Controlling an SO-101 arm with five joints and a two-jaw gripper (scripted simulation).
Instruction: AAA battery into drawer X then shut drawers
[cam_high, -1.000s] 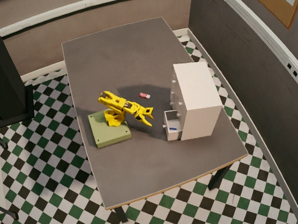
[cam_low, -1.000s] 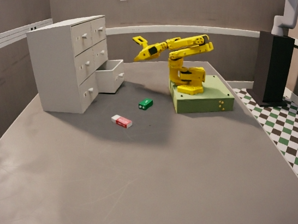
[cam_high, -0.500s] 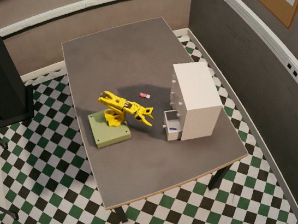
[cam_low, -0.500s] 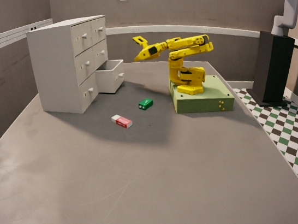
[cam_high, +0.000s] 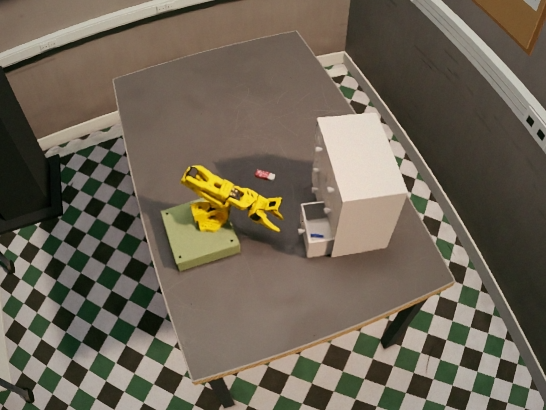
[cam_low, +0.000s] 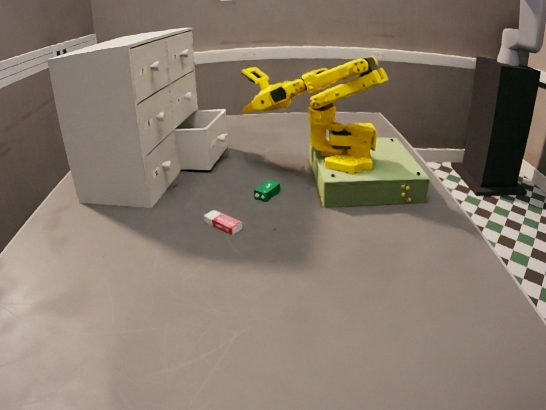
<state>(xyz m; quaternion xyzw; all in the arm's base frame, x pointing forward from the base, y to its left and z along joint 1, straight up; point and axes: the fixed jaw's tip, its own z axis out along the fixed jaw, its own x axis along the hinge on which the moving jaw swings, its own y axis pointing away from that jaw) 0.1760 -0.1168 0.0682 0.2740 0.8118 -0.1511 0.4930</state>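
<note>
End effector empty — aloft

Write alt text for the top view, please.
A yellow robot arm holds its empty hand, partly open, above the table beside a white chest whose one pulled-out drawer holds a small blue item. A red-and-white eraser lies nearby.

Yellow blocky jointed arm with black inset panels, mounted on a pale green base
</note>
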